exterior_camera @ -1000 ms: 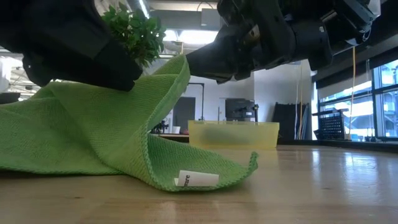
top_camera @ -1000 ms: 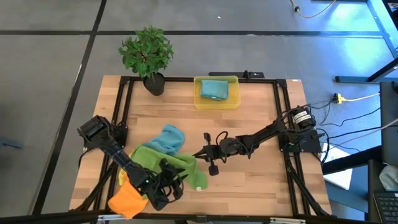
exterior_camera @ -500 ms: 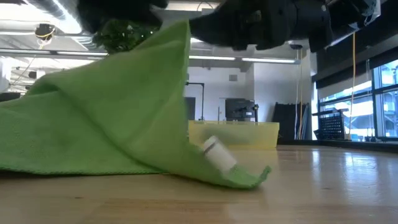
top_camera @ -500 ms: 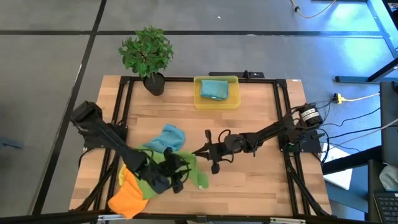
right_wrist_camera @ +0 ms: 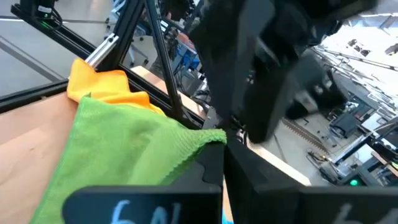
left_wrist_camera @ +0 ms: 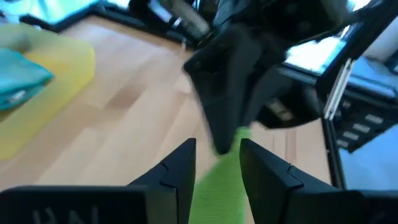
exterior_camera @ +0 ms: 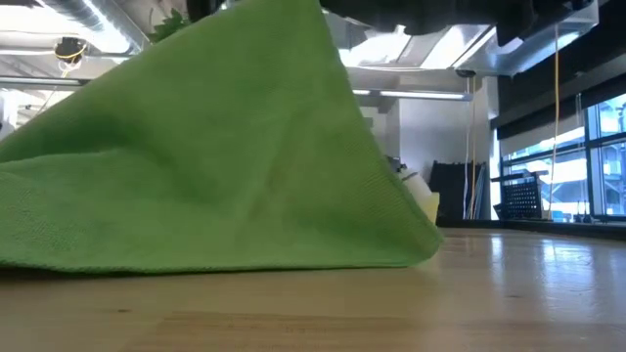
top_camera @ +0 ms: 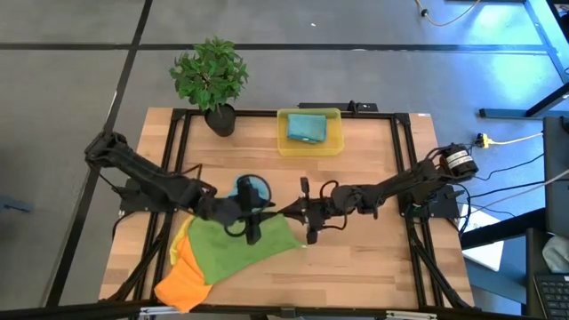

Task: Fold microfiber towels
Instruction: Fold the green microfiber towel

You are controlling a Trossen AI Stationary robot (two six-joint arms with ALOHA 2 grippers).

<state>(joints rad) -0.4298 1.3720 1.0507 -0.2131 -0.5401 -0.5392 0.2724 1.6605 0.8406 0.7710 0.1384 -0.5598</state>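
Note:
The green towel (top_camera: 238,249) is pulled up into a tent shape at the table's middle. Its top is held by my right gripper; both grippers stand close together. My left gripper (top_camera: 253,218) reaches in from the left and is part open at the towel. My right gripper (top_camera: 286,212) reaches in level from the right and is shut on it. An orange towel (top_camera: 182,286) and a strip of yellow towel (top_camera: 178,244) lie partly under the green towel's near-left part. A teal towel (top_camera: 249,189) lies crumpled under the left gripper. My left gripper has its two fingers part open at the green towel's raised top part (left_wrist_camera: 219,177), coming from the table's left and slanting down. The cloth hangs below the fingers. One layer or several, I cannot tell. My right gripper pinches the towel's upper corner (right_wrist_camera: 208,138) between its shut fingers, level from the table's right. The towel slopes down from there, and its lower edge (exterior_camera: 245,266) lies on the table.
A yellow bin (top_camera: 333,133) holding a folded teal towel (top_camera: 305,127) stands at the far middle, next to a potted plant (top_camera: 212,78) at the far left. Bare wood lies to the right of the green towel (top_camera: 356,258).
My left gripper has risen and moved from near the front edge toward the table's middle, coming empty up to the green towel held by the right gripper. My right gripper has risen a little and rolled. The crumpled towel is now drawn up into a sloping sheet; its lower edge stays on the table.

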